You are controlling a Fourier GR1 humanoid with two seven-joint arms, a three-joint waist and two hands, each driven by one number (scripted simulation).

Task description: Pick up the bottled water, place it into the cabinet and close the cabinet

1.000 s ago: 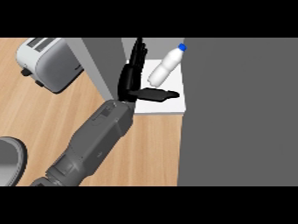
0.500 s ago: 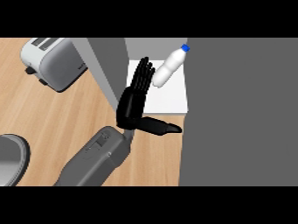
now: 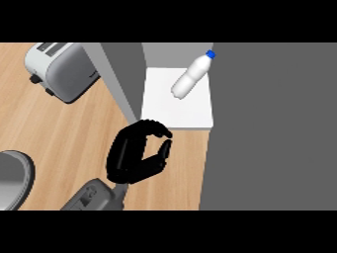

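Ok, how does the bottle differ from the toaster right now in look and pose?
The bottled water is slim, pale and blue-capped, lying tilted on the white cabinet shelf. The toaster is bulky, grey and boxy, resting on the wooden counter outside the cabinet. The hand touches neither of them.

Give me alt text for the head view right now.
A water bottle lies on the white shelf of an open cabinet. In front, a black hand curls, holding nothing, over the wooden counter; a toaster stands at the left.
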